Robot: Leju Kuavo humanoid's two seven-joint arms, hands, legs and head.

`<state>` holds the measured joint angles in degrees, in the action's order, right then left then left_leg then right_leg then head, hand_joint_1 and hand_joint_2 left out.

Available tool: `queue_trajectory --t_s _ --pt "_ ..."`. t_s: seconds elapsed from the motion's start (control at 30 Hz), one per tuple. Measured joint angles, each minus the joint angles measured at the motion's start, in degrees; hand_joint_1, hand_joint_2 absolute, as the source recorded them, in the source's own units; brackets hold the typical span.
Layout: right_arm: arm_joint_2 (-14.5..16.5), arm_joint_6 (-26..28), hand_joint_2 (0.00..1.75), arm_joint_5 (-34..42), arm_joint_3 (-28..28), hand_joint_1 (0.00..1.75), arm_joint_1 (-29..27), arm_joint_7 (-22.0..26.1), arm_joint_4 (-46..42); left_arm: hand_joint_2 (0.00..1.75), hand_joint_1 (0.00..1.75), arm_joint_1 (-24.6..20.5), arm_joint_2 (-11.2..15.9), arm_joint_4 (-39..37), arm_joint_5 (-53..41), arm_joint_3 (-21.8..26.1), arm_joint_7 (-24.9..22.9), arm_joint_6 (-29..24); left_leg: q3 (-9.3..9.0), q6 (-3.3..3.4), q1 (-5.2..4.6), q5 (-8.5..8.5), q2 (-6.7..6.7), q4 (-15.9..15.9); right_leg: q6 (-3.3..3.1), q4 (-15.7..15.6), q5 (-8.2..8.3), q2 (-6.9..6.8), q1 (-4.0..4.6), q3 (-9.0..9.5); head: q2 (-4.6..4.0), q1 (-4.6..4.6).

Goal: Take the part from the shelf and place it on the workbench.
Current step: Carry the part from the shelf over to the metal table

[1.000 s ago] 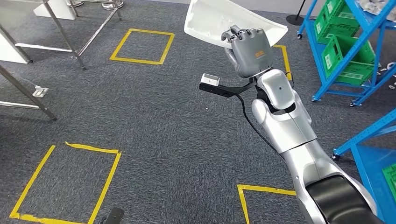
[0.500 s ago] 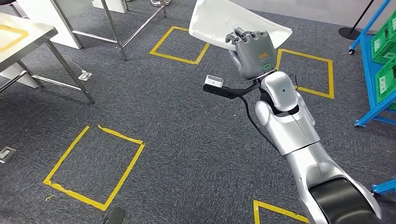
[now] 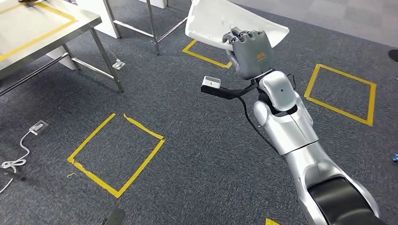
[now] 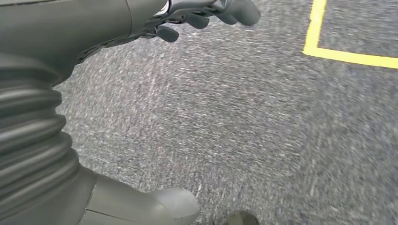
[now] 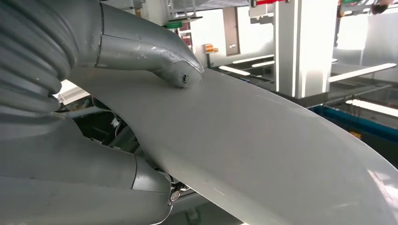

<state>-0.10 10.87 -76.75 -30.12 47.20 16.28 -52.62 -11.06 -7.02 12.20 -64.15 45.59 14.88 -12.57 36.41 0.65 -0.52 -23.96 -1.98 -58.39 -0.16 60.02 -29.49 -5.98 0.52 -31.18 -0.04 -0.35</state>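
**White part held aloft at one edge, worktop off to the side**

Head view: the right hand (image 3: 248,51) is raised in front of the robot with its fingers wrapped over the near edge of the part (image 3: 220,21), a broad, thin white shell that sticks up and away from the hand. The part is well above the carpet and well apart from the worktop (image 3: 35,33), the steel-topped bench with a yellow taped outline that stands far to the left of the part. Yellow tape squares (image 3: 117,152) mark the floor between them.

Left wrist view: the left hand (image 4: 206,11) hangs over the carpet with its fingers loosely apart and nothing in them; a yellow tape line (image 4: 347,54) runs just beyond it.

Right wrist view: the thumb (image 5: 164,63) presses down on the smooth pale face of the part (image 5: 263,154), with the fingers underneath, so the hand is clamped on its rim.

Judging by the 1-handed hold, the part is light and stiff, probably moulded plastic. Its glossy skin looks slippery, and held at 1 edge it could swing or slide; a firm pinch close to the rim suits it
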Motion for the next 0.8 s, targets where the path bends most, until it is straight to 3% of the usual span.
queue_trajectory --t_s 0.03,0.1,0.17,0.2,0.23,0.27,0.3,0.33,0.4,0.47,0.53,0.6,0.67,0.7,0.73,0.8 --pt "0.05 -0.01 1.75 0.00 -0.01 1.75 0.14 0.03 -0.01 1.75 0.00 -0.02 0.02 0.01 0.00 0.00 -0.05 -0.01 -0.42 0.25 0.22 -0.11 0.70 0.12 0.30 1.53 -0.62 1.31 -0.19 -0.65 0.00 0.06" --pt "0.06 -0.05 1.75 -0.01 -0.01 1.75 0.42 0.10 0.01 1.75 0.00 -0.26 0.03 0.02 0.03 -0.01 -0.13 -0.03 -0.93 0.63 0.52 -0.37 2.09 0.22 0.92 7.66 -3.01 4.43 -0.62 -4.25 0.00 0.17" --pt "0.06 -0.14 1.75 -0.03 -0.03 1.75 0.45 0.14 0.08 1.75 0.00 -0.29 -0.01 0.01 0.09 0.00 -0.21 -0.04 -1.09 0.72 0.63 -0.69 3.75 0.13 1.33 14.15 -4.92 5.56 -0.90 -9.03 0.00 0.21" --pt "0.08 -0.18 1.75 -0.05 -0.03 1.75 0.40 0.16 0.11 1.75 0.00 -0.16 -0.03 0.00 0.14 0.00 -0.25 -0.05 -1.21 0.63 0.69 -0.87 4.61 0.04 1.43 15.20 -4.54 5.65 -1.01 -10.47 0.00 0.23" --pt "0.13 -0.20 1.75 -0.07 -0.04 1.75 0.39 0.19 0.12 1.75 0.00 -0.03 -0.05 -0.01 0.21 0.01 -0.26 -0.07 -1.39 0.45 0.79 -1.10 5.49 -0.10 1.46 14.05 -2.93 5.74 -1.12 -10.79 0.00 0.23" --pt "0.17 -0.20 1.75 -0.08 -0.04 1.75 0.43 0.24 0.12 1.75 0.00 0.06 -0.05 -0.01 0.31 0.01 -0.26 -0.10 -1.65 0.22 0.91 -1.39 6.37 -0.27 1.49 10.82 -0.24 6.16 -1.27 -10.00 0.00 0.24" --pt "0.21 -0.20 1.75 -0.11 -0.04 1.75 0.48 0.28 0.12 1.75 0.00 0.11 -0.05 -0.01 0.42 0.01 -0.25 -0.15 -1.88 -0.08 1.05 -1.72 7.20 -0.43 1.52 6.82 2.45 7.14 -1.48 -8.70 0.00 0.25" --pt "0.24 -0.20 1.75 -0.14 -0.05 1.75 0.57 0.37 0.15 1.75 0.00 0.10 -0.04 -0.01 0.52 0.01 -0.24 -0.22 -2.00 -0.43 1.17 -1.99 8.00 -0.60 1.48 3.03 3.80 8.34 -1.64 -7.48 0.00 0.27" --pt "0.32 -0.20 1.75 -0.23 -0.08 1.75 0.66 0.50 0.22 1.75 0.00 0.11 -0.04 -0.01 0.71 0.01 -0.22 -0.37 -1.84 -1.31 1.41 -2.28 9.32 -0.79 1.19 -0.62 4.18 10.02 -1.65 -6.07 0.00 0.32" --pt "0.52 -0.19 1.75 -0.28 -0.09 1.75 0.71 0.54 0.30 1.75 0.00 0.38 0.03 0.01 0.85 0.01 -0.23 -0.50 -1.77 -2.18 1.49 -2.34 9.99 -0.94 0.43 -0.99 3.86 9.31 -1.46 -5.34 0.00 0.38" --pt "0.81 -0.11 1.75 -0.27 -0.08 1.75 0.83 0.57 0.32 1.75 0.00 0.61 0.04 0.02 0.94 0.01 -0.25 -0.62 -1.25 -2.85 1.22 -2.87 7.55 -2.41 -0.49 -1.27 3.75 8.02 -1.46 -4.22 0.00 0.11" --pt "0.98 -0.05 1.75 -0.27 -0.07 1.75 0.95 0.65 0.34 1.75 0.00 0.43 -0.02 0.00 0.97 0.01 -0.24 -0.67 1.79 -3.32 1.02 -4.60 3.82 -7.58 -1.12 -1.40 3.08 6.71 -1.26 -3.11 0.00 -0.26" --pt "0.99 -0.06 1.75 -0.28 -0.07 1.75 0.83 0.68 0.42 1.75 0.00 0.37 -0.02 -0.01 0.97 0.01 -0.25 -0.67 6.28 -3.50 1.05 -6.51 2.48 -14.30 -1.42 -1.39 2.13 5.30 -1.00 -2.17 0.00 -0.34" --pt "0.99 -0.08 1.75 -0.29 -0.07 1.75 0.73 0.68 0.48 1.75 0.00 0.48 -0.02 -0.02 0.95 0.01 -0.26 -0.67 7.74 -3.39 1.05 -6.49 2.37 -15.88 -1.48 -1.39 1.60 4.60 -0.91 -1.59 0.00 -0.37" --pt "0.99 -0.09 1.75 -0.29 -0.08 1.75 0.67 0.69 0.52 1.75 0.00 0.61 -0.01 -0.02 0.93 0.01 -0.28 -0.67 8.16 -3.12 1.02 -5.39 2.29 -15.40 -1.50 -1.39 1.04 3.91 -0.83 -0.90 0.00 -0.37" --pt "0.99 -0.12 1.75 -0.27 -0.08 1.75 0.67 0.68 0.56 1.75 0.00 0.76 0.02 -0.01 0.84 0.01 -0.34 -0.67 6.00 -2.14 0.69 -0.63 1.07 -8.68 -1.43 -1.42 -0.26 2.48 -0.69 0.72 0.00 -0.38"
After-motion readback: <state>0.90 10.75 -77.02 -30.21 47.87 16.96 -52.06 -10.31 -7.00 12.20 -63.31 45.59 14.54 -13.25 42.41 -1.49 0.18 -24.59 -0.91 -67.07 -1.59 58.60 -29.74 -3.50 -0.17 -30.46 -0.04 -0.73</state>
